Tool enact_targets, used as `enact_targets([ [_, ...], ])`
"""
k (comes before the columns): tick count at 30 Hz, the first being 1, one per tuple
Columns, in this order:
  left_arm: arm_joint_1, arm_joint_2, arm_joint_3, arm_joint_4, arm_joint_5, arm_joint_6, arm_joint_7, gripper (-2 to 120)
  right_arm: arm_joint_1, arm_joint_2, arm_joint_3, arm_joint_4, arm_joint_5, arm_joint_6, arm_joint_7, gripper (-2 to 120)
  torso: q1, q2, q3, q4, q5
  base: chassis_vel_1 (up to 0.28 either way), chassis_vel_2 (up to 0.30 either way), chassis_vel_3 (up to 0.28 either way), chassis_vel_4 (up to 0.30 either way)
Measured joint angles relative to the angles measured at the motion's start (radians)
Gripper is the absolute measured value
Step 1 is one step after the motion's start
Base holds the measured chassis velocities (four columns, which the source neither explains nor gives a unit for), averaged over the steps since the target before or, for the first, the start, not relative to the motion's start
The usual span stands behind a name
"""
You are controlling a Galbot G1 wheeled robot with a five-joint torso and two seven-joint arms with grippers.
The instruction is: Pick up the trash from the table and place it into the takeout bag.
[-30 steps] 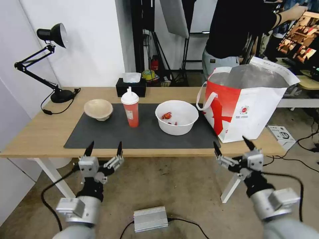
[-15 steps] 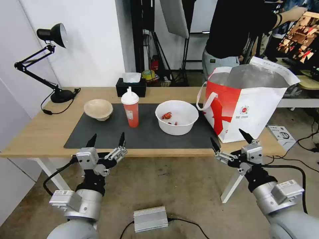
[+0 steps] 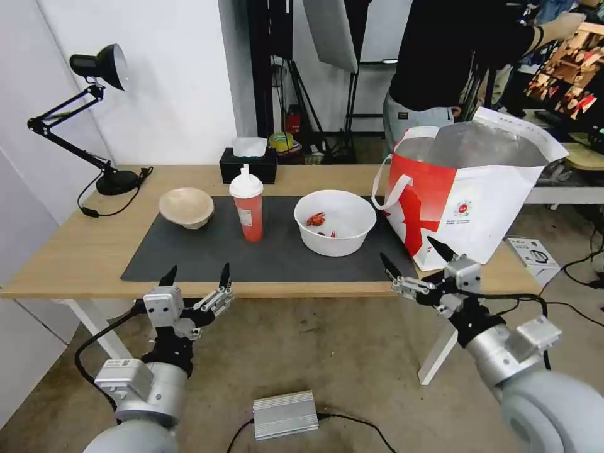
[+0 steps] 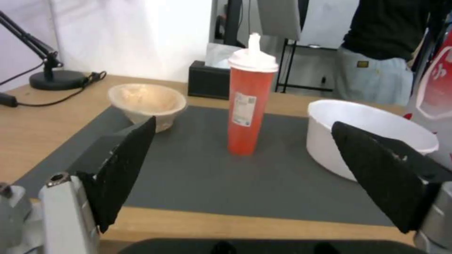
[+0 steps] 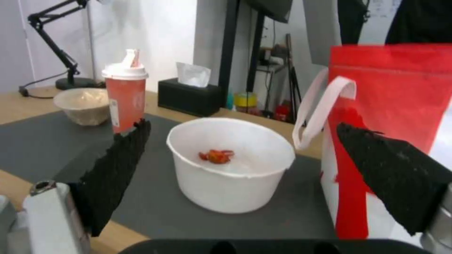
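On the dark grey mat of the table (image 3: 75, 251) stand a beige bowl (image 3: 186, 206), a red cup with a white domed lid (image 3: 246, 204) and a wide white bowl with red scraps (image 3: 335, 221). The takeout bag (image 3: 465, 201) stands open at the table's right end, foil lining showing. My left gripper (image 3: 196, 277) hangs open just off the table's front edge, below the mat's left part. My right gripper (image 3: 415, 255) is open at the front edge, near the bag's lower corner. The cup (image 4: 248, 106) and white bowl (image 5: 233, 164) lie ahead of the open fingers.
A black desk lamp (image 3: 94, 119) stands at the table's back left and a black tissue box (image 3: 248, 163) at the back middle. A silver box (image 3: 285, 414) with a cable lies on the floor. A person stands behind the bag.
My right gripper has risen and moved left and forward, reaching the table's front edge by the bag. My left gripper has stayed close to its spot below the edge.
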Motion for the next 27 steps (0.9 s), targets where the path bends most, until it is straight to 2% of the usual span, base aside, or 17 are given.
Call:
enact_targets([
  [8,0.006,-0.003,-0.009,0.001,0.003,0.001,-0.001,100,0.069,-0.058,-0.022,-0.034,0.008,-0.004,-0.018,100,0.000,0.000,0.000,0.0000,0.0000,0.000,0.000,0.000,0.000],
  [19,0.019,-0.010,-0.011,0.001,0.010,0.001,-0.001,100,0.171,-0.221,-0.079,-0.099,0.003,0.019,-0.087,100,0.000,0.000,0.000,-0.0001,0.0000,0.000,0.000,0.000,0.000],
  [27,0.022,-0.013,-0.013,0.001,0.011,-0.002,0.000,100,0.233,-0.286,-0.135,-0.139,0.050,0.018,-0.162,100,0.000,0.000,0.000,-0.0001,0.0000,0.000,0.000,0.000,0.000],
])
